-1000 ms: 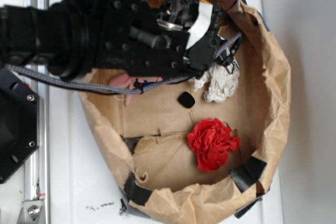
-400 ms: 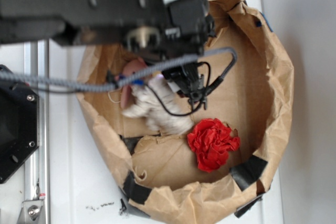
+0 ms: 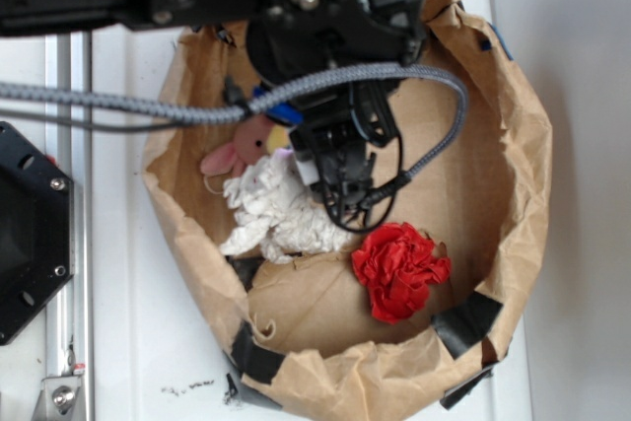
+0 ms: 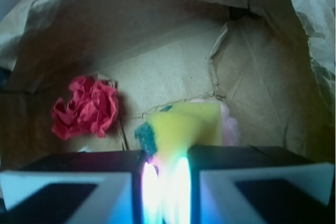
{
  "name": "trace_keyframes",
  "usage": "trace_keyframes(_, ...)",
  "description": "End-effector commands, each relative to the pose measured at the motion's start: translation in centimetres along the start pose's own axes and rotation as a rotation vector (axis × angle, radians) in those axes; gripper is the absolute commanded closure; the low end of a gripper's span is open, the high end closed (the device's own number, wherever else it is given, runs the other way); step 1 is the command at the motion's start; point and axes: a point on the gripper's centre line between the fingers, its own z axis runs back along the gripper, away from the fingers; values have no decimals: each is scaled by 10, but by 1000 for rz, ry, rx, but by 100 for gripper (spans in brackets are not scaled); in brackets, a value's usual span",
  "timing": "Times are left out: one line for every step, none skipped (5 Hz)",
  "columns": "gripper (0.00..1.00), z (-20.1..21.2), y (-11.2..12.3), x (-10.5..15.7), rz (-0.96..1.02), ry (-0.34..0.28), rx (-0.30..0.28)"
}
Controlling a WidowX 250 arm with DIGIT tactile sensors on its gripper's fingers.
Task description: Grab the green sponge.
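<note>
In the wrist view the green sponge (image 4: 186, 124), yellow with a dark green layer on its left edge, sits pinched between my two fingers. My gripper (image 4: 167, 153) is shut on it, and the sponge narrows where the jaws squeeze it. In the exterior view my gripper (image 3: 335, 165) points down inside the brown paper bag (image 3: 523, 145). The arm hides the sponge there.
A pink plush toy (image 3: 237, 150) lies at the bag's left. A wrinkled white paper wad (image 3: 276, 214) lies left of the gripper. A red ruffled cloth ball (image 3: 399, 268) sits lower right. The bag's walls rise all around.
The arm swung from the bag's upper right to its upper middle. The white paper wad shifted from the right side to the lower left, beside the pink toy.
</note>
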Motion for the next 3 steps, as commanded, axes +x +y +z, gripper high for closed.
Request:
trace_keyframes(100, 18, -1, 19, -73, -89, 25)
trace_keyframes(100, 16, 2, 23, -44, -104, 29)
trace_keyframes(100, 15, 5, 24, -25, -126, 35)
